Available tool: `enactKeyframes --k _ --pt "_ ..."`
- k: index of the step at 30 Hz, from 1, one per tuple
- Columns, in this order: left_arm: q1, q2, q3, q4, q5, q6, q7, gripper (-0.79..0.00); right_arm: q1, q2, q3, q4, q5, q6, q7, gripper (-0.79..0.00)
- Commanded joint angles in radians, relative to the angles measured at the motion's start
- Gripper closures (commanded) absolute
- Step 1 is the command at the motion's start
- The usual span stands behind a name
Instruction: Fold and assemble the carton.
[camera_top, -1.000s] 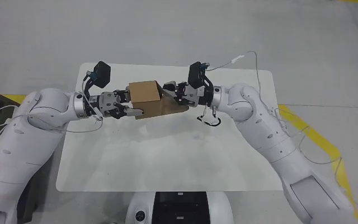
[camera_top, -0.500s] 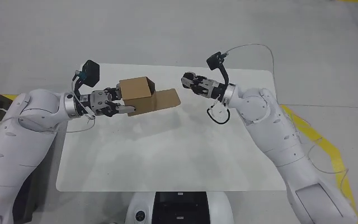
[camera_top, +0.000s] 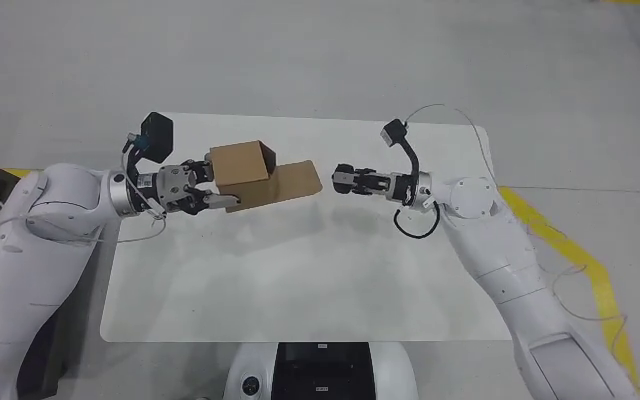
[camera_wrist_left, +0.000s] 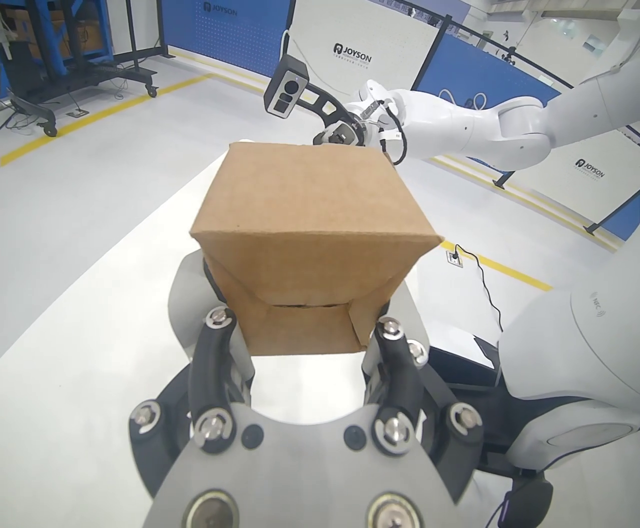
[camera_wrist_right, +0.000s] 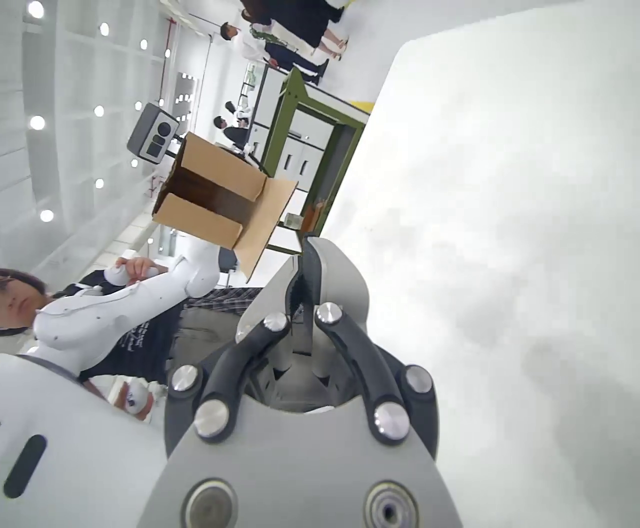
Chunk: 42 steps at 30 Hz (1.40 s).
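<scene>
item: carton (camera_top: 245, 165), brown card, partly set up as a box.
position: held in the air above the worktop (camera_top: 300, 290), which lies beneath it and is not touched by it.
left jaws: closed on the carton at the end turned away from the right arm (camera_top: 480, 220); the carton is carried by this grip alone.
right jaws: pressed shut on nothing, set apart from the carton and pointed at its open end.
done so far: the four walls are squared up. The end held in the left jaws is judged to be folded shut, since a seam between flaps is seen there in the left wrist view.
left to do: the open end is not yet closed. A long flap (camera_top: 295, 182) is spread out flat from the carton toward the right jaws, and a short flap (camera_wrist_right: 195, 220) is bent only part-way. The task is judged roughly half done.
edges: the long flap's free edge is the part of the carton nearest the right jaws. The worktop's far edge runs close behind the carton.
open room: a gap is kept between the flap's edge and the right jaws. A broad stretch of worktop lies on the robot's side of the carton, so room for lowering or turning it is judged ample.
</scene>
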Motion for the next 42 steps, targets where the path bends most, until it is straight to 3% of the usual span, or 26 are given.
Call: enactKeyframes --k 1,14,20,23,28,34,39,42 --pt "0.004 0.000 -0.004 -0.007 0.003 0.000 0.003 -0.342 0.000 0.000 0.000 -0.001 -0.003 -0.001 -0.004 0.000" --pt "0.021 -0.001 -0.017 -0.053 0.015 0.018 0.033 -0.336 0.000 0.000 0.000 -0.001 -0.003 -0.001 -0.004 0.000" --pt "0.018 -0.003 -0.011 -0.058 0.023 0.020 0.035 -0.332 -0.017 -0.011 0.025 0.052 0.326 0.159 0.095 0.000" --pt "0.015 -0.004 -0.007 -0.056 0.025 0.018 0.035 -0.332 -0.009 -0.014 0.028 0.081 0.412 0.229 0.157 0.000" --pt "0.008 -0.007 0.001 -0.060 0.023 0.021 0.038 -0.329 0.021 -0.017 0.001 0.127 0.411 0.332 0.241 0.000" --pt "0.001 -0.009 0.007 -0.068 0.025 0.025 0.044 -0.326 0.051 -0.031 -0.046 0.189 0.400 0.367 0.263 -0.003" --pt "-0.003 -0.011 0.016 -0.074 0.028 0.028 0.042 -0.323 0.063 -0.046 -0.064 0.216 0.435 0.347 0.273 -0.228" --pt "-0.007 -0.012 0.024 -0.074 0.029 0.030 0.035 -0.320 0.070 -0.053 -0.067 0.235 0.464 0.345 0.273 -0.268"
